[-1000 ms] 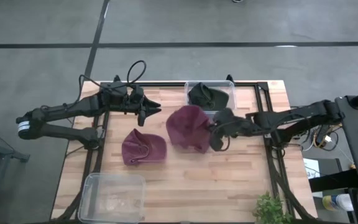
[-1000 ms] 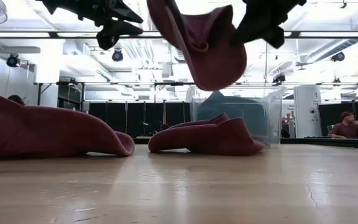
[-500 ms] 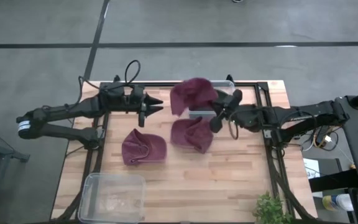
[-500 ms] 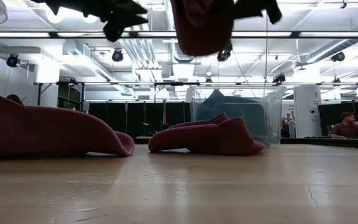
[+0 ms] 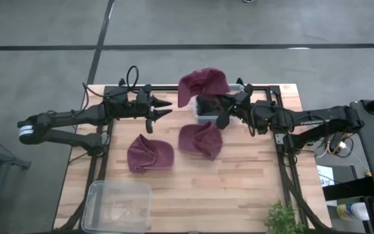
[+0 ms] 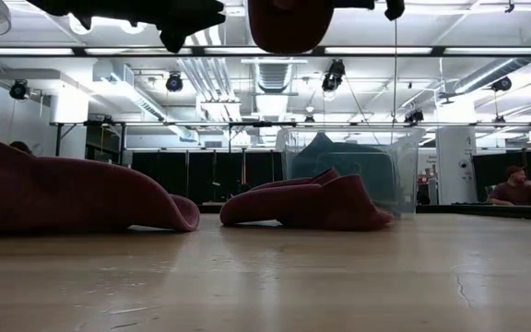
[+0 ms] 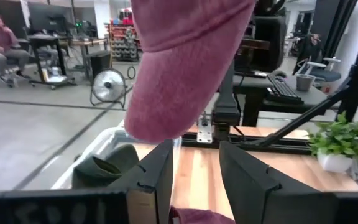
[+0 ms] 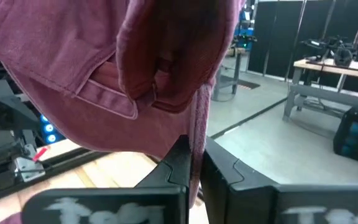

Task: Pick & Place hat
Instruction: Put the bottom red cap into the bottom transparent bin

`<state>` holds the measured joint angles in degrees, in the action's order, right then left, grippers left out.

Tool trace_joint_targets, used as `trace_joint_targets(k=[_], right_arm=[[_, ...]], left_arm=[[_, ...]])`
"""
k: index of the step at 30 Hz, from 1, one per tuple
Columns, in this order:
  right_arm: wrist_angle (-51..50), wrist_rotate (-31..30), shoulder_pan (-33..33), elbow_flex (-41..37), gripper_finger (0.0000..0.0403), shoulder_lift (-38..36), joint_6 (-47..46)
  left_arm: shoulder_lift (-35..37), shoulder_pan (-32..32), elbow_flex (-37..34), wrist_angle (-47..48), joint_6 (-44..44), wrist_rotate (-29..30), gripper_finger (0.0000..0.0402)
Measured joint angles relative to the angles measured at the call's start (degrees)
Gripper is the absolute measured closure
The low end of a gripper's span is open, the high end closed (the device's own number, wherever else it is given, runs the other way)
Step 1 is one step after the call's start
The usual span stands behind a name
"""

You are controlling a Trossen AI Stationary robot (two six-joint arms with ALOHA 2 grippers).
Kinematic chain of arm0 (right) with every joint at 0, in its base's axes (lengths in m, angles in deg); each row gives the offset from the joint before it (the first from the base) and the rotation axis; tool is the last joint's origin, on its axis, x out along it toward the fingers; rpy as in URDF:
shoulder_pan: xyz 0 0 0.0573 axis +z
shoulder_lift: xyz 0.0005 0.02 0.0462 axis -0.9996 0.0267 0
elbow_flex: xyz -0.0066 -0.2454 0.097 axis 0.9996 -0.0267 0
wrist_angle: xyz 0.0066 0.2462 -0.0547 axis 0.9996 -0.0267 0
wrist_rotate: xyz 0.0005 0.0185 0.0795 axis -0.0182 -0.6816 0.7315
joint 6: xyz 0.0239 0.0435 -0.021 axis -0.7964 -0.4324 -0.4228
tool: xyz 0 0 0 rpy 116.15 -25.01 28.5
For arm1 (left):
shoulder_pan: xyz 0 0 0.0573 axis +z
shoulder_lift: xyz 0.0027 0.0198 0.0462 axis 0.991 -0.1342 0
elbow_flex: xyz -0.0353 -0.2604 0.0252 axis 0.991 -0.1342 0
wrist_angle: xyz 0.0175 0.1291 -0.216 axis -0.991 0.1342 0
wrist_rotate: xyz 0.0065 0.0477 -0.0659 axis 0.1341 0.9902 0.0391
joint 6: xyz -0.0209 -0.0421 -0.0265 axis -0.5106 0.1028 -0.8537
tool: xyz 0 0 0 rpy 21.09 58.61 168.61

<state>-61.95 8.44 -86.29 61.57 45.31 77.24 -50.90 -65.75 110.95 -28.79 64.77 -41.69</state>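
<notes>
While pinched in right hand [image 5: 224,112], hat [image 5: 203,83] aloft.

High camera stares straight down on the whole table [image 5: 239,188]. Low one sits at tabletop level, looking level across into the room. Each wrist camera peers close past its own fingers (both catch the lifted maroon hat [image 5: 202,82], as do the others).

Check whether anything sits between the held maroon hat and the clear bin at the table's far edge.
Nothing visible blocks it. The right gripper holds the maroon hat over the clear bin, which holds only a dark hat. The left gripper waits, open, off to the side.
</notes>
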Motion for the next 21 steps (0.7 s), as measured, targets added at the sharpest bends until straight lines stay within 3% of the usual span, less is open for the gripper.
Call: trace_joint_targets(k=[11,21], right_arm=[[6.7,2.3,-0.6,0.0,0.039,3.6,-0.1],[7.9,3.0,-0.8,0.9,0.039,6.3,-0.1]], left_arm=[[-2.5,-4.8,0.0,-5.4,10.3,7.0,0.0278],[-3.0,-5.6,0.0,-7.1,11.3,12.9,0.0278]])
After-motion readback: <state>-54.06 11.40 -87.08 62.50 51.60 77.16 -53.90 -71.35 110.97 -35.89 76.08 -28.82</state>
